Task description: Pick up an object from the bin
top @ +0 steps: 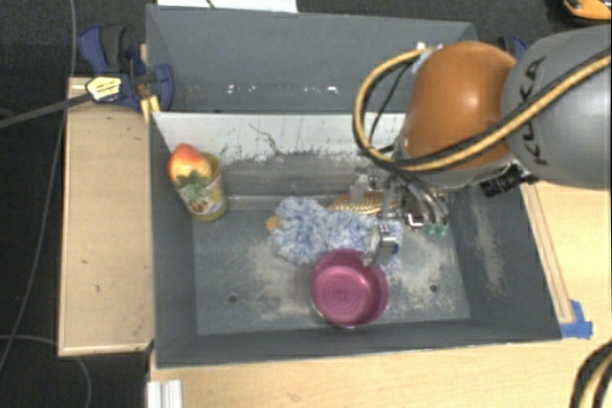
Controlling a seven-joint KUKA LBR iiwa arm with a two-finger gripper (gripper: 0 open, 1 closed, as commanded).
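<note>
Because the grey metal bin [182,301] is the biggest thing in view and holds only a few loose items, the choice is narrow, and all but one of them lie bunched at the middle of its floor. Next in bulk comes the arm [564,129], entering from the right with its orange cover [459,100] over the bin's far right part. Below that cover the gripper [387,234] hangs low near the middle of the floor, at the right edge of a fluffy pale-blue cloth [306,229] and just beyond the rim of a magenta cup [349,293]. Whether the claw stands wide, narrow or closed on anything I cannot tell, since the wrist hardware crowds it. The cloth is the largest item, a crumpled heap. I judge it light, soft and forgiving, best taken by pinching down into a raised fold, though it may drag its neighbours along. The cup stands upright with its mouth open, touching the cloth's near edge. It looks stiff, light and smooth, so a grip straddling one side of the rim seems safer than squeezing the round wall, which could slip. Well apart, by the left wall, stands a yellow-green container [196,182] topped with a red-and-yellow fruit shape, probably rigid and rounded. Smallest is a golden object [356,201] peeking out at the cloth's far right edge, too hidden to name
</note>
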